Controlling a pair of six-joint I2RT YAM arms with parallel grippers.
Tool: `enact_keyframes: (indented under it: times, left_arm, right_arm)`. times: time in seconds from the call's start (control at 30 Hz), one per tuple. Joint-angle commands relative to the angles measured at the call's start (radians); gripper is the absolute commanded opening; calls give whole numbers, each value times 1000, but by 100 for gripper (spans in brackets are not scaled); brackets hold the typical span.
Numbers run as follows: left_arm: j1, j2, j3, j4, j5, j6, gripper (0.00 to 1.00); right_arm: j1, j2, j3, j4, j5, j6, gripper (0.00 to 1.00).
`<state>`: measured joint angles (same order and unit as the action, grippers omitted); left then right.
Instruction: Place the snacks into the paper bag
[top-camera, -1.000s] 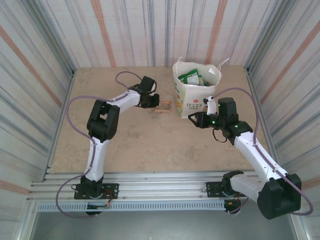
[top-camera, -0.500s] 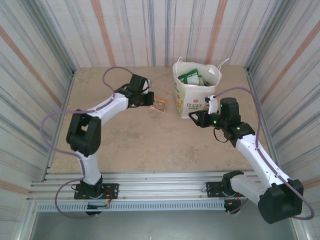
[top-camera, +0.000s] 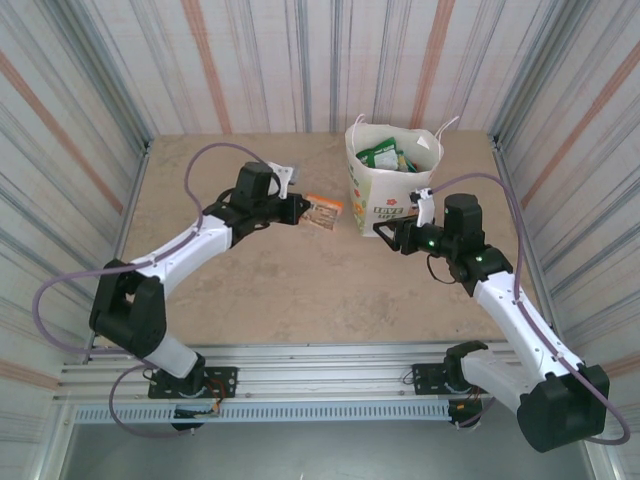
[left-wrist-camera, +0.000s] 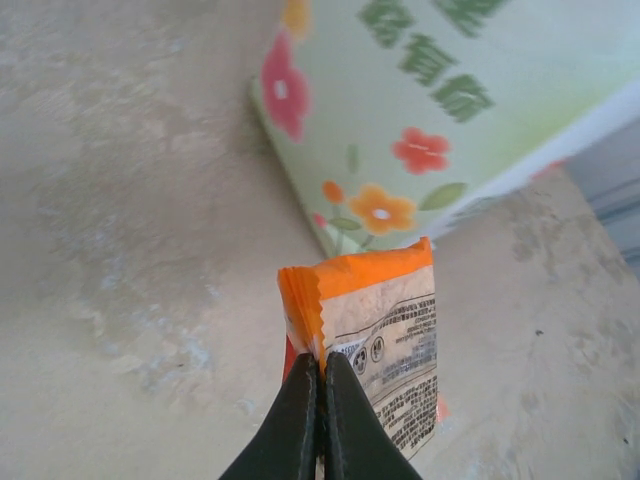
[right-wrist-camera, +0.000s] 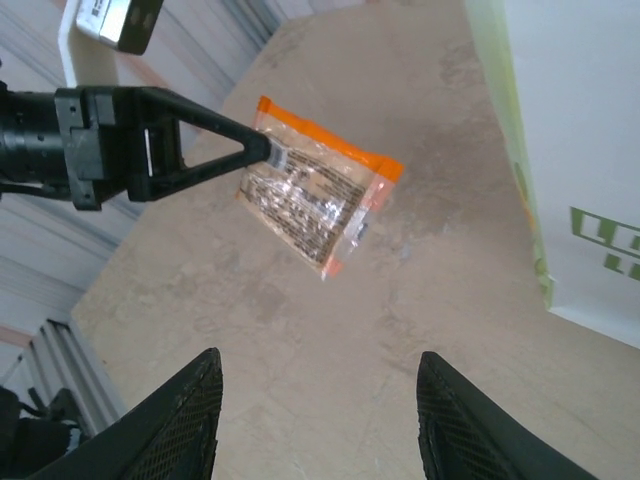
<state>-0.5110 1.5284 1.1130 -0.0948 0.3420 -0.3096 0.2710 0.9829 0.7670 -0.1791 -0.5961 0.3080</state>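
Note:
A small orange snack packet (top-camera: 322, 211) hangs above the table just left of the paper bag (top-camera: 390, 195). My left gripper (top-camera: 300, 209) is shut on its crimped edge. In the left wrist view the jaws (left-wrist-camera: 322, 368) pinch the packet (left-wrist-camera: 385, 325) with the bag's flowered wall (left-wrist-camera: 450, 120) right behind it. Green snacks (top-camera: 385, 155) lie inside the bag's open top. My right gripper (top-camera: 386, 232) stands open and empty at the bag's near side. From the right wrist the gripper (right-wrist-camera: 320, 358) faces the held packet (right-wrist-camera: 315, 200), the left gripper (right-wrist-camera: 262, 150) and the bag's wall (right-wrist-camera: 590, 150).
Striped corrugated walls (top-camera: 70, 130) close in the beige table (top-camera: 280, 290) on three sides. A metal rail (top-camera: 320, 380) with both arm bases runs along the near edge. Purple cables (top-camera: 205, 165) loop off both arms.
The left arm has swung its elbow out to the left and lifted the orange packet off the table by the bag. The right gripper has shifted slightly toward the bag.

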Motion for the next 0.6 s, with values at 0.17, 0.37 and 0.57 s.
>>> enact_keyframes:
  times: [0.17,0.37,0.57]
  left_arm:
    - [-28,-122,-114,170,90,59,0]
    - [-49,-181,-165,264,139,73,0]
    - [-69,-205,-160,274,179,114,0]
  right_arm:
    - [8,31,58,70,-125,38,54]
    - [8,34,71,111,-181,60,54]
    - [8,52,89,120,-211,72,55]
